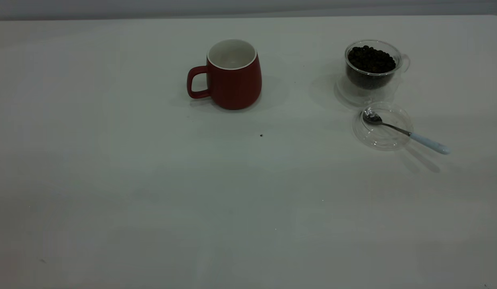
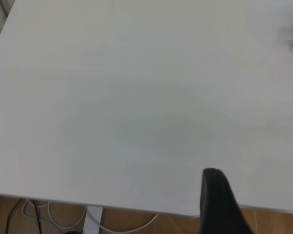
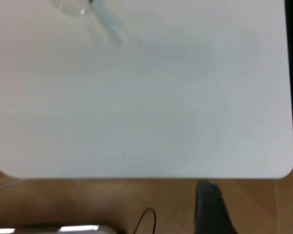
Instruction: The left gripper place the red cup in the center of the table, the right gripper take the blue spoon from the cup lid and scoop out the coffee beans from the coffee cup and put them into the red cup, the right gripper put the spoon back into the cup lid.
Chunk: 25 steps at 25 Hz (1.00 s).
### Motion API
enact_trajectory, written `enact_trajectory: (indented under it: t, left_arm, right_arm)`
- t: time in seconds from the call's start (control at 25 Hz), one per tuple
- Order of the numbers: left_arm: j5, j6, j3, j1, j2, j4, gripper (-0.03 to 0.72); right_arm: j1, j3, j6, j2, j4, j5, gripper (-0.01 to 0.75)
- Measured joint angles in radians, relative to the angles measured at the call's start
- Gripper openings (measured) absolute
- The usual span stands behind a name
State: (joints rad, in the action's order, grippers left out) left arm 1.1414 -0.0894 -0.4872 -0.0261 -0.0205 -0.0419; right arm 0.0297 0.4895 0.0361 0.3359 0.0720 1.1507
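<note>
- Red cup (image 1: 234,75) on table (image 1: 152,192), handle leftward.
- Coffee cup (image 1: 372,70), well right, holds coffee beans (image 1: 371,59).
- Cup lid (image 1: 382,126) just before it; blue spoon (image 1: 404,131) bowl inside, handle overhanging right.

A wooden floor (image 3: 112,200) shows past the near edge in the right wrist view, warm brown planks. A thin black cable (image 3: 147,220) loops across it at about 6 o'clock, and a pale, bright-edged object (image 3: 53,229) lies at 7 o'clock. In the left wrist view, white cables (image 2: 129,223) and a black cable (image 2: 12,214) trail over the floor beside a white leg (image 2: 92,220). A grey wall (image 1: 248,8) runs along 12 o'clock in the exterior view.
</note>
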Motion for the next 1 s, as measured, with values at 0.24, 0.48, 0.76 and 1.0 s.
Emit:
enact_trajectory:
  t: [0.24,0.48,0.76,1.0]
  left_arm:
    - [0.0,0.0,0.0,0.0,0.0,0.0,0.445]
    - [0.0,0.0,0.0,0.0,0.0,0.0,0.445]
    - [0.0,0.0,0.0,0.0,0.0,0.0,0.445]
    - [0.0,0.0,0.0,0.0,0.0,0.0,0.445]
  right_arm:
    - [0.0,-0.001,0.0,-0.093,0.038,-0.004,0.469]
    - [0.0,-0.001,0.001,-0.179,0.039,-0.001,0.469]
    - [-0.001,-0.001,0.001,-0.331,0.039,0.002,0.468]
    - [-0.001,-0.001,0.001,-0.352,0.04,0.009,0.468]
